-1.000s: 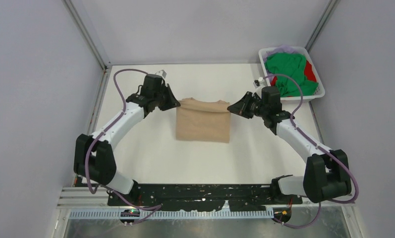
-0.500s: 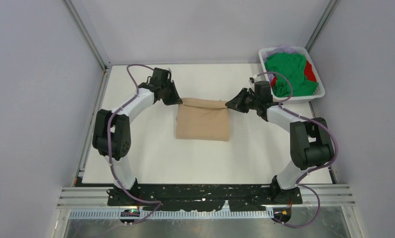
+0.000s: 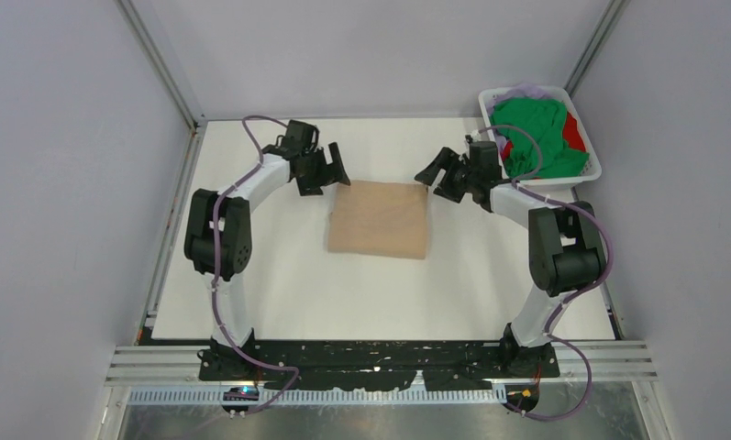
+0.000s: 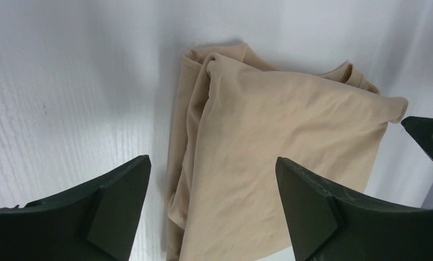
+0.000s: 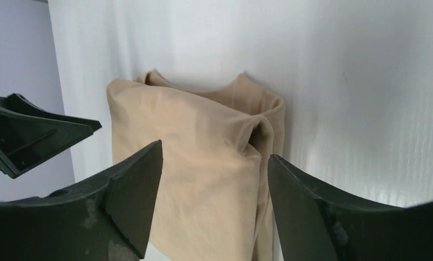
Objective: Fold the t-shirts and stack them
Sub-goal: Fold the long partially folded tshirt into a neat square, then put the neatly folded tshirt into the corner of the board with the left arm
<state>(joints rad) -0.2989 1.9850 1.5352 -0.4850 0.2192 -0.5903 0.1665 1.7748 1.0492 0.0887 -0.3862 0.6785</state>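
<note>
One table (image 3: 270, 275): white, lying under the beige t-shirt (image 3: 380, 220).
Beige t-shirt: folded into a rough rectangle, flat on the table, nothing holding it.
Basket (image 3: 586, 174): white and slatted, beyond and to the right of the beige t-shirt, well apart from it.
Green t-shirt (image 3: 536, 124): crumpled in the basket, filling most of it.
Red t-shirt (image 3: 574, 130): in the basket, on the side farthest from the beige t-shirt.
Lilac t-shirt (image 3: 526, 91): a sliver at the basket's far rim.
Left gripper (image 3: 337, 170): just beside the beige t-shirt's far left corner, fingers spread wide, empty.
Right gripper (image 3: 434, 171): just beside its far right corner, fingers spread wide, empty.
</note>
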